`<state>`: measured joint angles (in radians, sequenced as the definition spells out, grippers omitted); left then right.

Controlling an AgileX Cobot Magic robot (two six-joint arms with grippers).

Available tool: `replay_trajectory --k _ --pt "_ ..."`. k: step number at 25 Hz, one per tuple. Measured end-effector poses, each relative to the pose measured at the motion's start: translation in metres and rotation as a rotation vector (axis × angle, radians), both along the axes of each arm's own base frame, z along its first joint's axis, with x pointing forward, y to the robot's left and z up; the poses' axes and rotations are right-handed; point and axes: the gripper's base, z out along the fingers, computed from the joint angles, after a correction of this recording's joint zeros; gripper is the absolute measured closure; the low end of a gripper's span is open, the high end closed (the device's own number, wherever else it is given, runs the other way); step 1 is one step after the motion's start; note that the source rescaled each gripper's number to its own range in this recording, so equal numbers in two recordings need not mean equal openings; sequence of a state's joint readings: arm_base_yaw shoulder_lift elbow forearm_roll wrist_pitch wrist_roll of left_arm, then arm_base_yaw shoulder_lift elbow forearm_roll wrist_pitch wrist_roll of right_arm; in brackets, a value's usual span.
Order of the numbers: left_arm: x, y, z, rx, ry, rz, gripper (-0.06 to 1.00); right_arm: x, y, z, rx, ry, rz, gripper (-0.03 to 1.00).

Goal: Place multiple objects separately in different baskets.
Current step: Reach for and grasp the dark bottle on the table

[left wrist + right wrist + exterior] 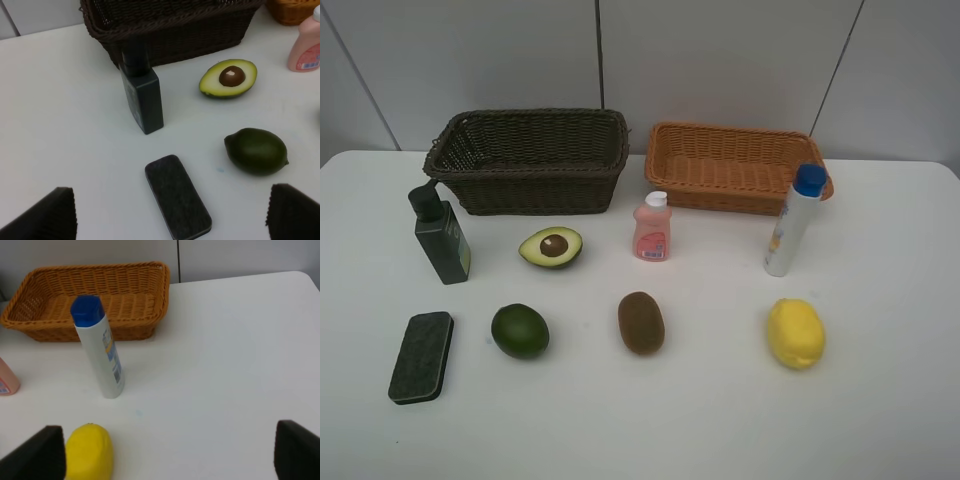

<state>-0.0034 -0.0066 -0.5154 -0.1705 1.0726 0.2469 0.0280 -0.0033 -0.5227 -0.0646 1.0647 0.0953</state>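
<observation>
On the white table, the dark brown basket [528, 158] stands at the back left and the orange-tan basket [730, 165] at the back right; both are empty. In front stand the dark green pump bottle [441, 237], halved avocado [551, 246], pink bottle [652, 228] and blue-capped white tube [792, 220]. Nearer lie the felt eraser [421, 356], green avocado [520, 330], kiwi [641, 322] and lemon [796, 333]. My left gripper [170, 215] is open above the eraser [177, 196]. My right gripper [170, 452] is open, near the lemon [89, 451] and tube [100, 347]. Neither gripper shows in the high view.
A grey panelled wall [720, 60] rises behind the baskets. The table's back edge [890, 162] runs just behind them. Bare tabletop lies in front of the near row of objects [640, 430] and to the right of the lemon.
</observation>
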Motion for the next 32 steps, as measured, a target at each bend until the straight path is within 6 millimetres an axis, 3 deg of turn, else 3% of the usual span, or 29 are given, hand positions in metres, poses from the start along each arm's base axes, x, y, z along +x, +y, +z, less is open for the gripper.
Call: replay_trajectory --k 18,21,26,32 --pt "0.000 0.000 0.000 -0.017 -0.001 0.011 -0.06 0.000 0.000 0.000 0.000 0.000 0.000 -0.03" --pt "0.009 0.000 0.002 -0.061 0.054 0.042 -0.06 0.000 0.000 0.000 0.000 0.000 0.000 -0.03" --pt "0.058 0.002 0.009 -0.110 0.252 0.114 -0.06 0.000 0.000 0.000 0.000 0.000 0.000 -0.03" --pt "0.153 0.002 0.014 -0.149 0.488 0.196 -0.06 0.000 0.000 0.000 0.000 0.000 0.000 -0.03"
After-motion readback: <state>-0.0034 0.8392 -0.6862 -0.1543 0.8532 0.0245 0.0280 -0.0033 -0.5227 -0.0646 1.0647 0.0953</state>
